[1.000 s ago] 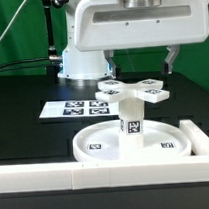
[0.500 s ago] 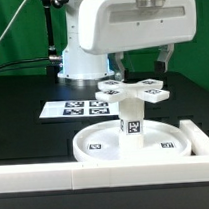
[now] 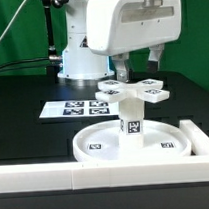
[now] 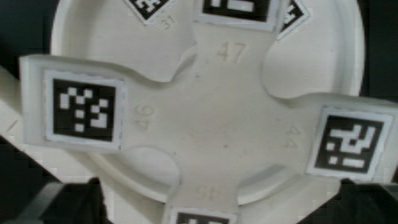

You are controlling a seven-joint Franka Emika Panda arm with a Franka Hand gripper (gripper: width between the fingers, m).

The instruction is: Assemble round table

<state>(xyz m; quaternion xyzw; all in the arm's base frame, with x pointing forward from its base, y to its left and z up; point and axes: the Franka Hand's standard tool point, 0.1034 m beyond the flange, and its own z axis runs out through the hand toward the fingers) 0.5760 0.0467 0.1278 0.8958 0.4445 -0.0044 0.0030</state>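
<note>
The large round rimmed disc (image 3: pixel 95 145) lies on the black table by the front wall. The short post (image 3: pixel 130 119) stands upright on it. The cross-shaped piece (image 3: pixel 134 88) sits level on top of the post. My gripper (image 3: pixel 137 62) hangs just above the cross piece, open and empty, with one finger (image 3: pixel 118 67) on each side and clear of the piece. The wrist view looks straight down on the cross-shaped piece (image 4: pixel 205 110) with its tagged arms, and the disc (image 4: pixel 329 60) shows beneath it. My fingertips show at the bottom corners there.
The marker board (image 3: pixel 78 107) lies flat behind the disc toward the exterior view's left. The long white border wall (image 3: pixel 57 176) runs along the front and turns back at the exterior view's right (image 3: pixel 200 137). The arm's base (image 3: pixel 80 62) stands behind.
The hand has turned about its vertical axis above the cross piece, so the fingers look closer together in the exterior view. The disc, post and cross piece have not moved.
</note>
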